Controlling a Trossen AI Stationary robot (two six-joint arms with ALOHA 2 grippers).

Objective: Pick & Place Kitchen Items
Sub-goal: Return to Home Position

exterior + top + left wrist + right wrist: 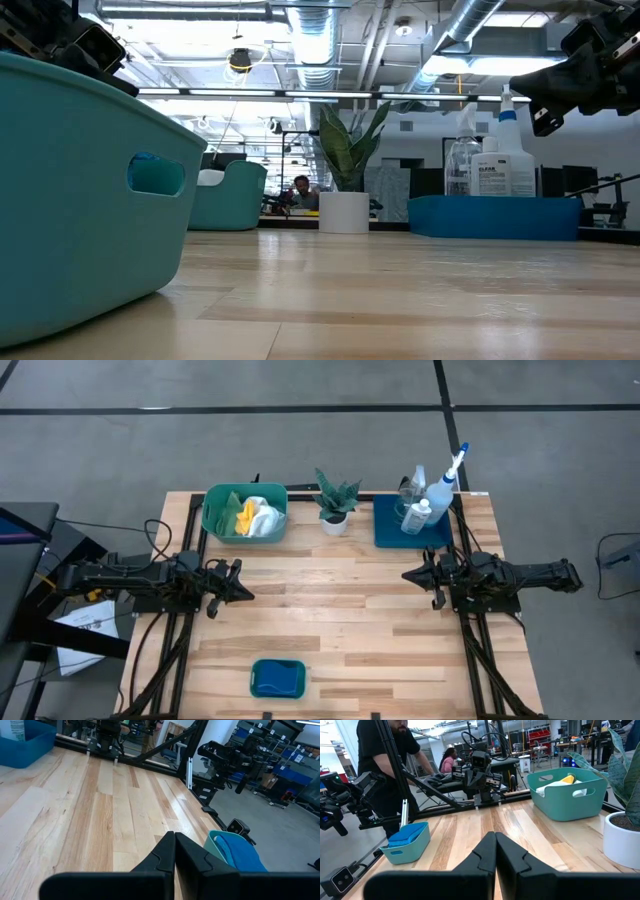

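Jaws pressed together and empty on both the left gripper (245,595) and the right gripper (408,574), tips facing each other well apart across the bare table (330,610). Off the left jaws toward the table's far edge, yellow cloth (243,515) and white cloth (265,518) in 1 green tub (210,510); toward the near edge, folded blue cloth (277,678) in a smaller tub (254,678). Near the right jaws, on their far-edge side, white spray bottle with blue trigger (445,485), clear spray bottle (412,488) and small white bottle (417,517) in the dark blue tray (385,535).
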